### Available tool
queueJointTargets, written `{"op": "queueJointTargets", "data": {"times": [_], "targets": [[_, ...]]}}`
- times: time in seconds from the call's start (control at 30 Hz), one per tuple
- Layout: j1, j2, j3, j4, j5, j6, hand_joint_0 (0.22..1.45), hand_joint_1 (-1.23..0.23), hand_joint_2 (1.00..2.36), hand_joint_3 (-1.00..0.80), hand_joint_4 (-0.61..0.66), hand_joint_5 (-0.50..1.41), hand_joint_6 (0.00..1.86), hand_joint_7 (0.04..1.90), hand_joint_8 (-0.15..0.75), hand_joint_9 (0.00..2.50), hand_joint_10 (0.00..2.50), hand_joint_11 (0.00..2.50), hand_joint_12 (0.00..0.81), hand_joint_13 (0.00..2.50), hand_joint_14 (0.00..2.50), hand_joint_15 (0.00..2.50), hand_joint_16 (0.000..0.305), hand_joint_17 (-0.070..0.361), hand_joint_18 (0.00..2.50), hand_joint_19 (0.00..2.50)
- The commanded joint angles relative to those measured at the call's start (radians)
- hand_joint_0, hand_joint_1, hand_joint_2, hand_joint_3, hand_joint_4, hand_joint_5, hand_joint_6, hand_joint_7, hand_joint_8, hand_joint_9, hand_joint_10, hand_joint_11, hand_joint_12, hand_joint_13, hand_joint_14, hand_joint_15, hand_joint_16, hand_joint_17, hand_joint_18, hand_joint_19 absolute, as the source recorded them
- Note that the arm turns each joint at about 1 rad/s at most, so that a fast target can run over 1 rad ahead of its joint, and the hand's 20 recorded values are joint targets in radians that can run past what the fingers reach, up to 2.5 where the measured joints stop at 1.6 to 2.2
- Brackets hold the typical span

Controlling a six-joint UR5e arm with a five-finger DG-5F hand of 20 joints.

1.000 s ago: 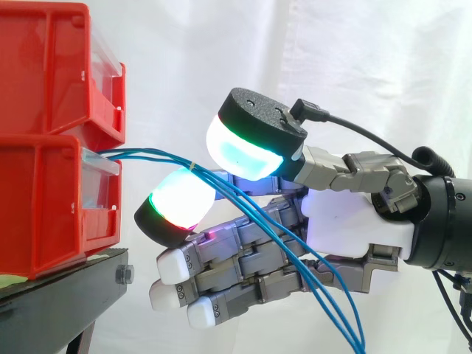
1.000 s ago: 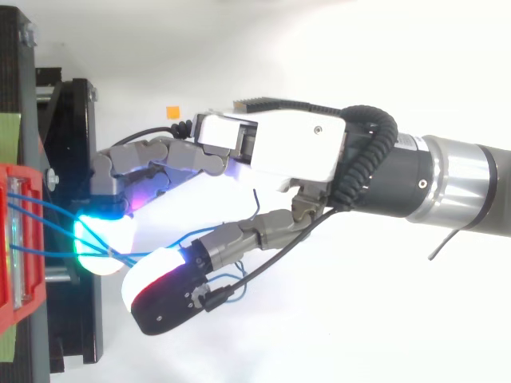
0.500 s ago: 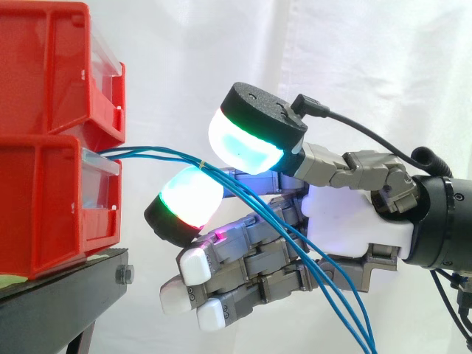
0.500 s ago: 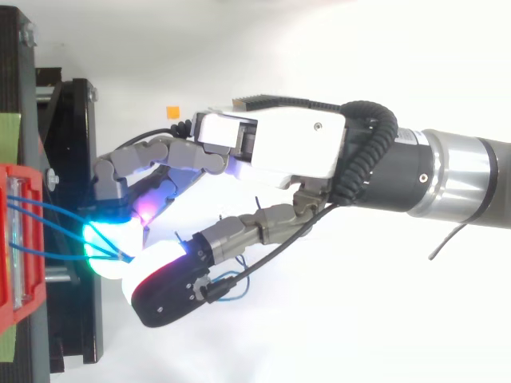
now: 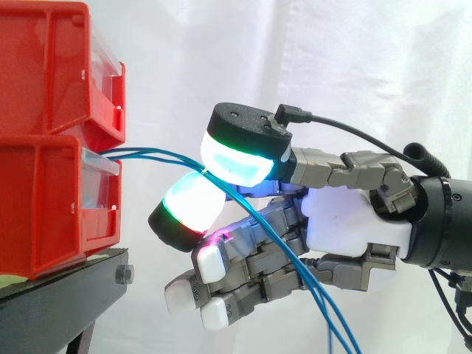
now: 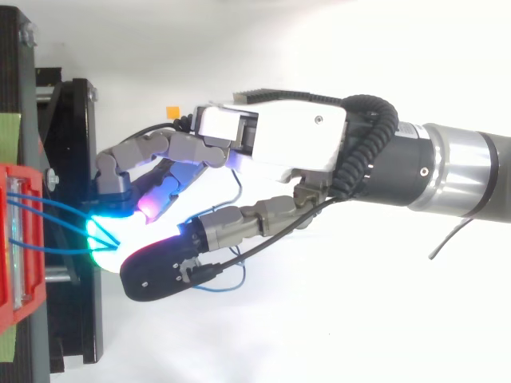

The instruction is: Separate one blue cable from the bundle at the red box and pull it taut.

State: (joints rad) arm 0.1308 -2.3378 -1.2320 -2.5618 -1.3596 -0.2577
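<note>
Where they leave the front of the lower red box [image 5: 44, 199], the blue cables [image 5: 155, 155] run out nearly level as a close bundle. They pass between two glowing pads [image 5: 234, 158], then sag past the palm toward the bottom of the side view. I have the hand [image 5: 354, 221] clamped on them. The thumb's pad sits on top and a finger's pad presses up from beneath, so the two meet on the strands a little way out from the box. The other fingers curl loosely below and hold nothing.

From above, the strands leave the box at separate points and converge at the pinch. I cannot tell how many of them lie inside it. The box sits beneath a second red bin [image 5: 44, 66] on a black stand [image 5: 66, 284], before a white curtain [image 5: 354, 66].

I judge the step in hand to be the grasp itself. Separation is unproven and the pull is not yet made. The next move calls for drawing the hand straight away from the box with a firm pinch. I must watch that one strand alone tightens while the rest droop.
</note>
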Motion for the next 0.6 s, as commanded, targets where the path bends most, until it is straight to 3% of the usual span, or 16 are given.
{"op": "queueJointTargets", "data": {"times": [0.0,0.2,0.57], "targets": [[-0.002,0.0,0.0,0.0,-0.006,0.0,0.6,-0.57,1.02,-0.11,0.17,-0.12,0.73,1.2,0.345,0.94,0.02,0.66,0.412,0.73,0.02,0.4,0.051,0.116,0.68,0.46],[-0.003,0.0,0.0,0.0,-0.015,0.0,0.6,-0.62,1.02,-0.1,0.18,-0.14,0.76,1.17,0.353,0.93,0.02,0.71,0.417,0.73,0.02,0.41,0.052,0.118,0.69,0.47],[-0.005,0.0,0.0,-0.005,-0.021,0.0,0.62,-0.75,1.03,-0.03,0.09,-0.18,0.84,1.11,0.331,0.92,0.02,0.8,0.405,0.73,0.02,0.42,0.049,0.11,0.69,0.49]]}}
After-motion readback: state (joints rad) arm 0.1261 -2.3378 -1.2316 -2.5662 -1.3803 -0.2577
